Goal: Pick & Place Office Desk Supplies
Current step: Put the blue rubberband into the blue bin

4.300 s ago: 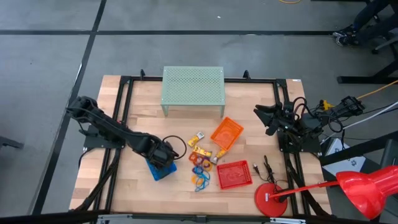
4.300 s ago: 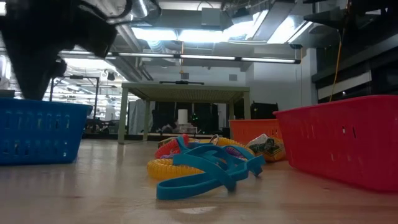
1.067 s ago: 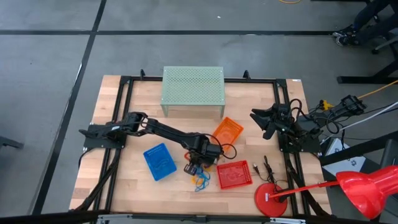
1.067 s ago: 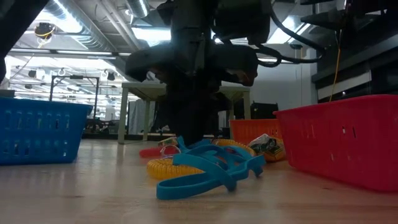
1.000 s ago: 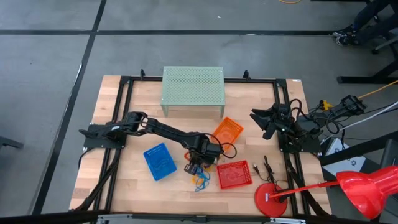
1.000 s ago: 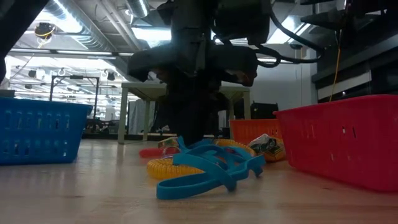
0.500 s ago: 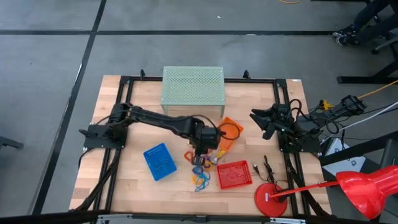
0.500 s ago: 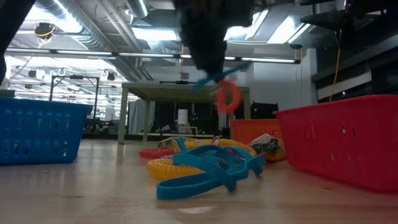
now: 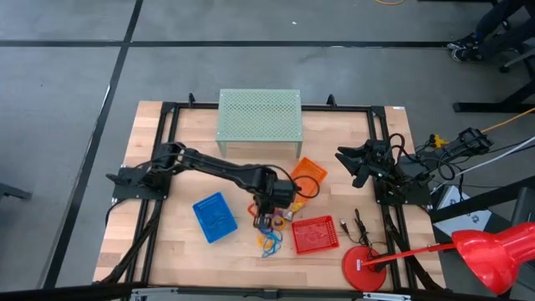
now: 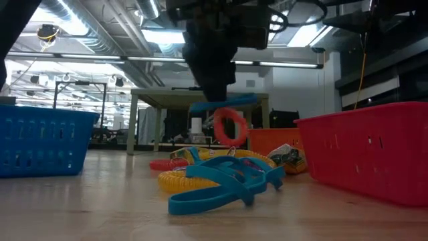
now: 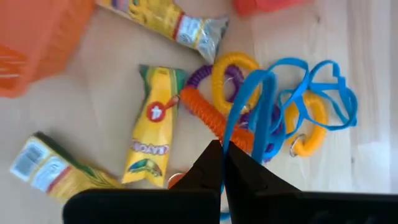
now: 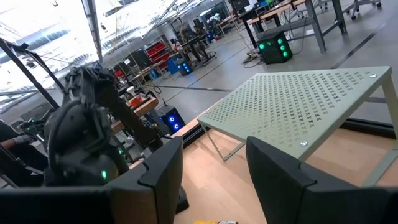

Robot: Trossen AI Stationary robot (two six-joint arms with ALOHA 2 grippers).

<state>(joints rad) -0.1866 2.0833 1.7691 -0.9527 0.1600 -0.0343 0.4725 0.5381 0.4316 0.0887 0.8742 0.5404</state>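
Note:
My left gripper (image 10: pixel 212 95) hangs shut above the pile of desk supplies, holding a thin blue loop (image 10: pixel 224 102) with a red-orange coil ring (image 10: pixel 229 127) dangling under it. On the table below lie more blue loops (image 10: pixel 227 181), a yellow coil (image 10: pixel 179 181), a purple coil (image 11: pixel 200 76) and yellow crayon packs (image 11: pixel 149 137). The same gripper (image 9: pixel 267 211) shows in the high view between the blue basket (image 9: pixel 215 217) and the red basket (image 9: pixel 315 234). My right gripper (image 12: pixel 211 158) waits open at the table's right side, level, touching nothing. My left gripper pinches one strand of the blue loop (image 11: pixel 233 130) between its two fingertips, coming from above and pointing steeply down. The loop hangs clear of the table. The red-orange coil (image 11: pixel 208 115) hangs with it; I cannot tell whether the fingers also pinch the coil.
An orange basket (image 9: pixel 305 176) lies tilted just beyond the pile. A pale green perforated stand (image 9: pixel 259 117) stands at the far edge. A big red round-based object (image 9: pixel 365 267) and black cables lie at the near right. Bare wood shows at the near left.
My left gripper, shut, has risen from the pile and rolled at the wrist. The blue loop and the red-orange coil have come up with it, lifted clear of the table. Another red coil on the table has shifted to the left; the other loops, coils and crayon packs have mostly stayed where they lay.

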